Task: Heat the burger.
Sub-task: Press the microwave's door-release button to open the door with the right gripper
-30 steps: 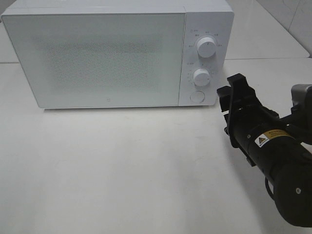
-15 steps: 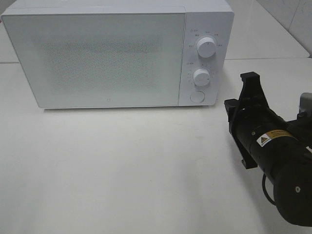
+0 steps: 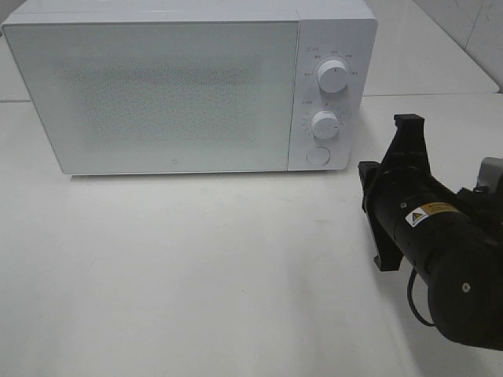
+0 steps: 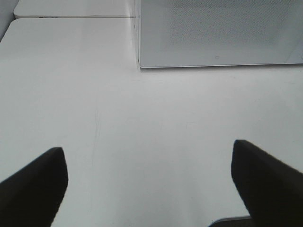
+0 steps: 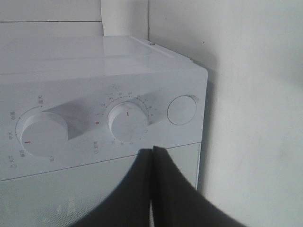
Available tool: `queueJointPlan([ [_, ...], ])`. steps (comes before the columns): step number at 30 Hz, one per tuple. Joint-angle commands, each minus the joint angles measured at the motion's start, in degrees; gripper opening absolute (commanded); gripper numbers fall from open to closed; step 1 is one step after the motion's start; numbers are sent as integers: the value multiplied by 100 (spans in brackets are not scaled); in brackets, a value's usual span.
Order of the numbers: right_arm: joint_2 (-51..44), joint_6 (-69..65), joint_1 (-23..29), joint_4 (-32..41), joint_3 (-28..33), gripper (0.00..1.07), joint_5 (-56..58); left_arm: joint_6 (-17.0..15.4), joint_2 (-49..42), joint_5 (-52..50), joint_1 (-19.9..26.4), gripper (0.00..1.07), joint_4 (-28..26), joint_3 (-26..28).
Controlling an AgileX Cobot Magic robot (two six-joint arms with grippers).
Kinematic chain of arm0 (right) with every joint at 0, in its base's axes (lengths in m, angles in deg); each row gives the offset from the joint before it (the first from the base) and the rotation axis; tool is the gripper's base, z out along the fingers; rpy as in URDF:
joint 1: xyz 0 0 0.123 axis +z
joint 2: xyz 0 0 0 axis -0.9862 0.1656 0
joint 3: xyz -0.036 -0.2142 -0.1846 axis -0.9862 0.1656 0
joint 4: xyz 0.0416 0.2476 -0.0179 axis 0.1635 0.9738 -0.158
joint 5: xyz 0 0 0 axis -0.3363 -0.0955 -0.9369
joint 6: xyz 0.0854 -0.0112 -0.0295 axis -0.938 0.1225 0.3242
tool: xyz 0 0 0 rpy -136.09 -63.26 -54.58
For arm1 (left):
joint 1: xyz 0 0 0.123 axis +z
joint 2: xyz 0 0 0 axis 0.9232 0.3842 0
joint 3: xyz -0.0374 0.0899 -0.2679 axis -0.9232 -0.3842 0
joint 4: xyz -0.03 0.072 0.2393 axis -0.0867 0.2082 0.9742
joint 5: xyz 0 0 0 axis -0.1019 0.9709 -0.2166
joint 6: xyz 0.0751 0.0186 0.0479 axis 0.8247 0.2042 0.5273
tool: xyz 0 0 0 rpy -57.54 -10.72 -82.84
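Right end effector (image 3: 409, 122) clenched empty near microwave (image 3: 157, 86); left end effector (image 4: 147, 147) released, wrist-view only.

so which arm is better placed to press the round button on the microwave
Right. The right end effector, shut, is close to the microwave's control panel, facing the round button. The left end effector is open over the table near the microwave's other end.

Right arm (image 3: 452, 251) stretched forward, held low; right pincer (image 3: 409, 124) closed tight, fingers pressed flat together. Left pincer (image 4: 147, 149) spread wide, tilted downward.
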Motion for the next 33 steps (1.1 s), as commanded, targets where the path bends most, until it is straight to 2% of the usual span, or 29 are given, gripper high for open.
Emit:
queueJointPlan([
  [1, 11, 321, -201, -160, -201, 0, 504, 17, -92, -80, -23, 86, -34, -23],
  [10, 120, 728, -619, -355, -521, 0, 1014, 17, -92, -80, -23, 86, -34, -23],
  [20, 865, 332, -619, -670, -934, 0, 831, 17, -92, -80, -23, 86, -34, -23],
  [33, 1530, 309, -716, -636, -1730, 1, 917, 17, -92, -80, -23, 86, -34, -23],
])
